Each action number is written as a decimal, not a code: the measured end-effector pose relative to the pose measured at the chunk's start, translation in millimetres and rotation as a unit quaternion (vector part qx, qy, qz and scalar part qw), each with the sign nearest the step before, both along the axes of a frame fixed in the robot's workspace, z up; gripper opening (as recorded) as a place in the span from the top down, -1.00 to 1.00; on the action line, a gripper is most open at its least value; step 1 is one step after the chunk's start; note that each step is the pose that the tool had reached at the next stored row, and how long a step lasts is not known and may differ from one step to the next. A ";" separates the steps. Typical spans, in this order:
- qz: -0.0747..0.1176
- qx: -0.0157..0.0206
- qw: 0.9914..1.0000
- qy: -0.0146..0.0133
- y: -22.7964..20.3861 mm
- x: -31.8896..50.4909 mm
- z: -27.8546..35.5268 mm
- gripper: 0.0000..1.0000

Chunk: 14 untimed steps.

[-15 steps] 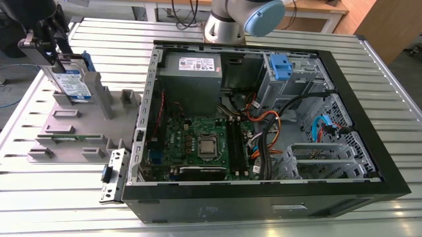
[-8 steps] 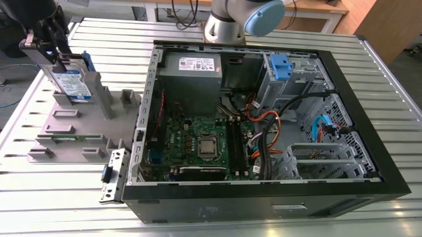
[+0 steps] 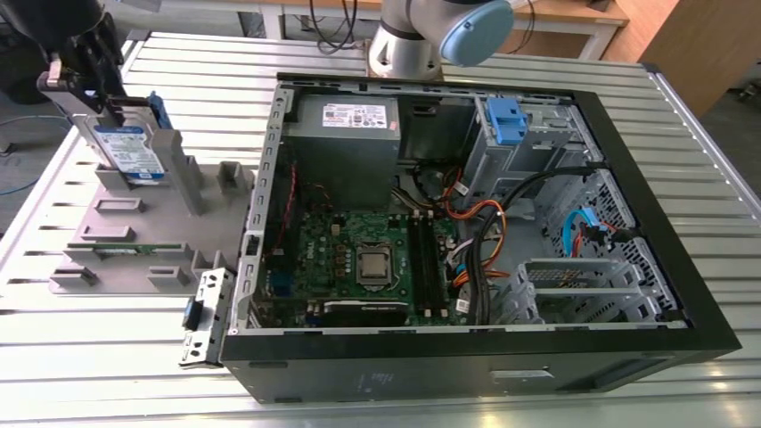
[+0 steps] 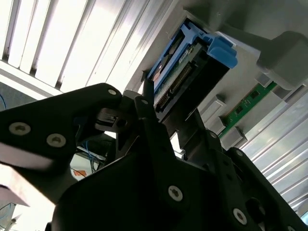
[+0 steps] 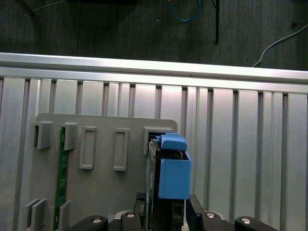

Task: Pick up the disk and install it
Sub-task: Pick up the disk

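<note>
The disk [image 3: 128,152] stands on edge in a slot of the grey holder [image 3: 143,267] at the exterior view's left, its white-and-blue label facing out and its blue carrier frame along the edges. My gripper [image 3: 105,105] hangs over its upper end. In both wrist views the black fingers [image 5: 140,207] press against both flat sides of the disk [image 5: 171,168], so the gripper [image 5: 166,209] is shut on it. The connector edge of the disk [image 4: 180,72] shows past the gripper [image 4: 173,110]. Its lower end still sits in the slot.
The open computer case [image 3: 666,205] lies at the exterior view's right, with a drive bay and blue latch [image 3: 505,120] at its far corner beside the power supply [image 3: 345,120]. A green board [image 3: 125,248] stands in another holder slot. The slatted metal table [image 3: 95,357] surrounds everything.
</note>
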<state>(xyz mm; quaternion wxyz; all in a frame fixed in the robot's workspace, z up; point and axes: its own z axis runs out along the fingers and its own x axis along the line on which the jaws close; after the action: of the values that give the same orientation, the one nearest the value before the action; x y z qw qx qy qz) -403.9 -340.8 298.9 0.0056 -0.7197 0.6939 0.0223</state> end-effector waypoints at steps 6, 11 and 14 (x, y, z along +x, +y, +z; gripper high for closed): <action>0.000 0.000 1.000 0.000 0.0 0.0 0.2 0.20; 0.000 0.000 1.000 0.000 0.0 0.0 0.3 0.20; 0.000 0.000 1.000 0.000 0.0 0.0 0.5 0.23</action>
<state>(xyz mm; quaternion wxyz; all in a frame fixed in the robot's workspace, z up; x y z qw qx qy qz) -403.9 -340.8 299.4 0.0055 -0.7197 0.6939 0.0223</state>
